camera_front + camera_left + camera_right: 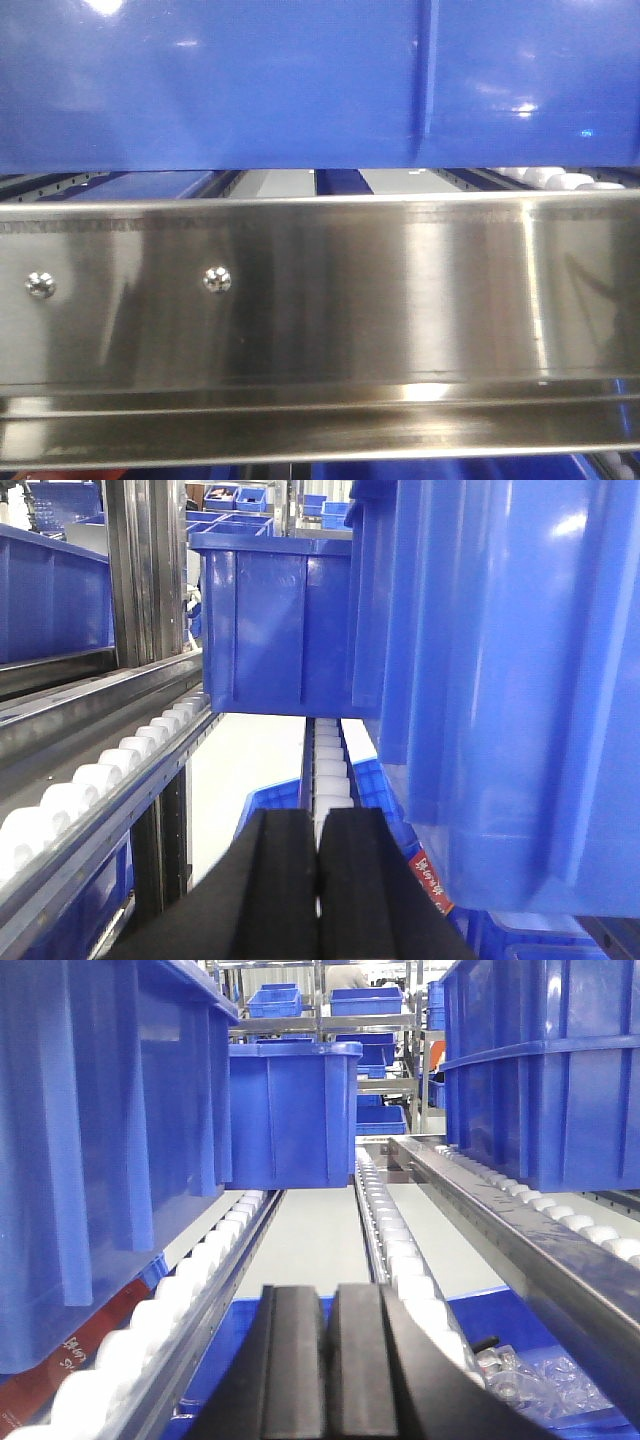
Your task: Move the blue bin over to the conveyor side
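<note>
bin: on rack, between arms | left gripper: pads together, empty | right gripper: same | handling: probably stiff, glossy, slippery, bulky; contents unseen | hold: both arms, under side rims

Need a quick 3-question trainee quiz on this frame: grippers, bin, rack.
1. True or false: the left gripper is shut and holds nothing.
2. Pick one: in the front view, how many screw heads show on the steel rail below the blue bin? A) none B) two C) five
3. Fill in: in the right wrist view, the rollers beyond the shut right gripper are coloured ____.
Key: 1 true; 2 B; 3 white.
</note>
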You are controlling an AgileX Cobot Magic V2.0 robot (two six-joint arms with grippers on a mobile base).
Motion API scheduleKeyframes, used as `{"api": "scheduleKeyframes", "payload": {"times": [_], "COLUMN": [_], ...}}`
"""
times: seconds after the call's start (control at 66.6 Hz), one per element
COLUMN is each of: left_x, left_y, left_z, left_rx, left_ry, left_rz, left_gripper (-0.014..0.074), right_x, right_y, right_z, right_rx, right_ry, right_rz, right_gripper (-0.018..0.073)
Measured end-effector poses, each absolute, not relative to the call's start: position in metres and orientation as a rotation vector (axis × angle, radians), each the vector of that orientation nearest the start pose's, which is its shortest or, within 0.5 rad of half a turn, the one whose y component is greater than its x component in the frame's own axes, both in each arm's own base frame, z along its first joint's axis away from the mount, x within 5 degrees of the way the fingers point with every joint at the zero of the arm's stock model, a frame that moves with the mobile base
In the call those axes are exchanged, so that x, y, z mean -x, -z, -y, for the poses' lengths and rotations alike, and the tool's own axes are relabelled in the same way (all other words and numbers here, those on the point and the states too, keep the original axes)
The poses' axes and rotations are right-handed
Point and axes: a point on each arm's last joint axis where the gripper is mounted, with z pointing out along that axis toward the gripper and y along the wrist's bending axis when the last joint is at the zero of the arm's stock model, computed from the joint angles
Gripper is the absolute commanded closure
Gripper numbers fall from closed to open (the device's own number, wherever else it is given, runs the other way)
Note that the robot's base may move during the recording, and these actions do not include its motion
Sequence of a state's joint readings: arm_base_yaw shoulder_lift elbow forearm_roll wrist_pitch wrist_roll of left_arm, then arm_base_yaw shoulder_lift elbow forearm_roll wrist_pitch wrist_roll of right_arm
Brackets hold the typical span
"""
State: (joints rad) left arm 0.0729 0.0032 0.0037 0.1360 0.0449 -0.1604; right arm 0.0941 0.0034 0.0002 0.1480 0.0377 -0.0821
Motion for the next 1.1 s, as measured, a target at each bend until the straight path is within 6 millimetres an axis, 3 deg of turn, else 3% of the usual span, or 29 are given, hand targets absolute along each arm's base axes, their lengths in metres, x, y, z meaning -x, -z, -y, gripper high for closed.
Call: {"api": "scheduleKeyframes", "payload": {"times": [0.405,1.096], "left_x": [-0.0566,-0.0565], "left_y": [-0.2076,-0.2108], "left_z": [-0.0052,-0.0043], "left_rx": [0.005,0.016], "left_ry": [-0.128,-0.103], "left_rz": [-1.538,-1.502], "left_gripper": [0.0613,0.0613], "right_x": [-0.0564,-0.0561], "right_y": [-0.2096,-0.2143], "right_z": [-0.0058,-0.0051], "right_rx": [0.026,0.019], "right_ry": [-0.132,-0.128], "right_rz": [-1.526,-1.473], "right_gripper": [0.0632,0.0632]}}
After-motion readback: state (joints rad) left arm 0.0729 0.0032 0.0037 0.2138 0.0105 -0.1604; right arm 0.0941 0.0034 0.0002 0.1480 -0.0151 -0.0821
